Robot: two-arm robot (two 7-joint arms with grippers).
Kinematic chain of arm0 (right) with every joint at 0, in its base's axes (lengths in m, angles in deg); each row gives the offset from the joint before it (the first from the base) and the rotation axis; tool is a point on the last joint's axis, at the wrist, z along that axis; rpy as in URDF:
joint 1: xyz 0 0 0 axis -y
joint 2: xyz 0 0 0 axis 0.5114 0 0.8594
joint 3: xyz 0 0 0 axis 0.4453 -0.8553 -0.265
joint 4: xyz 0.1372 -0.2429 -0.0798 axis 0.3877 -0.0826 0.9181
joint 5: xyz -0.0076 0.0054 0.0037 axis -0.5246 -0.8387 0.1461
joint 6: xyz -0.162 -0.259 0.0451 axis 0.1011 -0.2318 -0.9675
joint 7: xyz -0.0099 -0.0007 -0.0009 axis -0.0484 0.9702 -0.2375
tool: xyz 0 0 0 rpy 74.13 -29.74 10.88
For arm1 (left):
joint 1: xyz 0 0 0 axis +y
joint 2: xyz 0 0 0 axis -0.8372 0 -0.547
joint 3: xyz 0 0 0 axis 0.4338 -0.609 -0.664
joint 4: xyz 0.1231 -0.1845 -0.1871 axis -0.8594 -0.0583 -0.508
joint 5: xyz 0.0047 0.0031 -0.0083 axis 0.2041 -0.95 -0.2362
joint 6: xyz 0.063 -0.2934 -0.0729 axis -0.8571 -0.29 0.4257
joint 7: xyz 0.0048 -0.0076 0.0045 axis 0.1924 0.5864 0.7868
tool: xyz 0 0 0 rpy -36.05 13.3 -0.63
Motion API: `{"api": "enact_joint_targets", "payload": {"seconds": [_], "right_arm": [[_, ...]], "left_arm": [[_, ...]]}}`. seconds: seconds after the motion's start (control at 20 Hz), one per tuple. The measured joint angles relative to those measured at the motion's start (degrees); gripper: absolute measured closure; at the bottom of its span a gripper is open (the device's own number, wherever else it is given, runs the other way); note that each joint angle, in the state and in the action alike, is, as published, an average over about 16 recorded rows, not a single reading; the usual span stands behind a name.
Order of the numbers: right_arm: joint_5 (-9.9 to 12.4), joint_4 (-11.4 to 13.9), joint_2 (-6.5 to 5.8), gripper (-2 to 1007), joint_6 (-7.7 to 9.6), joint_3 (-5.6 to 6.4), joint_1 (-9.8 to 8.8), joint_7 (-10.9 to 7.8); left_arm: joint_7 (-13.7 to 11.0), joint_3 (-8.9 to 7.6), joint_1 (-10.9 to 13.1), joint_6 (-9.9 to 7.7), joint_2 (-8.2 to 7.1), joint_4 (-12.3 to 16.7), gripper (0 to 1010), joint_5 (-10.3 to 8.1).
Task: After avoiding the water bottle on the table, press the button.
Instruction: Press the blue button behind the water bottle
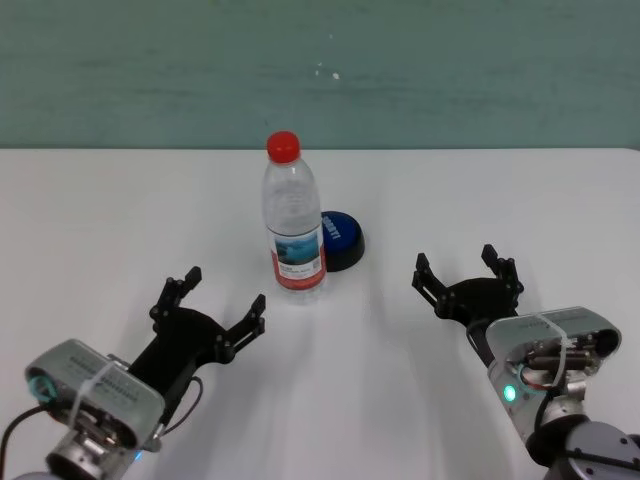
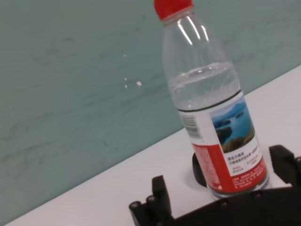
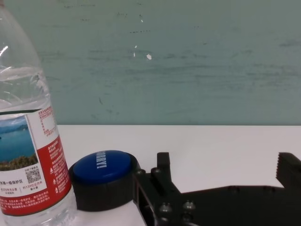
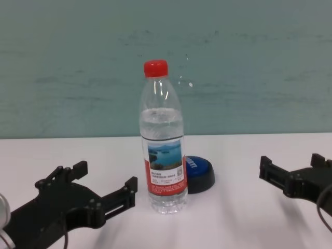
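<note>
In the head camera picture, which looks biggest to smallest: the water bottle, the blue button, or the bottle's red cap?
1. Water bottle, by far the tallest.
2. Button, partly hidden behind the bottle and farther back, so it probably looks smaller than it is.
3. Red cap, clearly smallest.

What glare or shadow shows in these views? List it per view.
Head view: soft shadows on the table beside both open grippers, left and right. Left wrist view: bright streaks of glare on the water bottle shoulder. Right wrist view: a dull sheen on the button. Chest view: light is even, with soft shadows under the bottle and by the grippers, and glare streaks on the bottle's shoulder.
</note>
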State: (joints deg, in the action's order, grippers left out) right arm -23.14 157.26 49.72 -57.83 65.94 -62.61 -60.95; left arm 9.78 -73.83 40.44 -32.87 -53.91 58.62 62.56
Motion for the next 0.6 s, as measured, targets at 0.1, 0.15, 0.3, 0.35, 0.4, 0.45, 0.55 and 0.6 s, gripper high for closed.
{"api": "enact_joint_targets", "payload": {"seconds": [0.1,0.15,0.3,0.35,0.4,0.45,0.55,0.6], "right_arm": [[0.0,0.0,0.0,1,0.0,0.0,0.0,0.0],[0.0,0.0,0.0,1,0.0,0.0,0.0,0.0],[0.0,0.0,0.0,1,0.0,0.0,0.0,0.0],[0.0,0.0,0.0,1,0.0,0.0,0.0,0.0],[0.0,0.0,0.0,1,0.0,0.0,0.0,0.0],[0.0,0.0,0.0,1,0.0,0.0,0.0,0.0],[0.0,0.0,0.0,1,0.0,0.0,0.0,0.0],[0.0,0.0,0.0,1,0.0,0.0,0.0,0.0]], "left_arm": [[-0.1,-0.2,0.0,0.0,-0.02,0.2,10,-0.15],[-0.1,-0.3,0.1,0.0,-0.02,0.2,10,-0.24],[-0.1,-0.49,0.1,-0.04,0.04,0.3,10,-0.47],[-0.1,-0.52,0.1,-0.05,0.06,0.3,10,-0.53],[-0.2,-0.54,0.1,-0.07,0.09,0.3,10,-0.58],[-0.2,-0.54,0.1,-0.09,0.1,0.3,10,-0.62],[-0.2,-0.54,0.1,-0.1,0.11,0.3,10,-0.64],[-0.2,-0.52,0.1,-0.09,0.11,0.3,10,-0.61]]}}
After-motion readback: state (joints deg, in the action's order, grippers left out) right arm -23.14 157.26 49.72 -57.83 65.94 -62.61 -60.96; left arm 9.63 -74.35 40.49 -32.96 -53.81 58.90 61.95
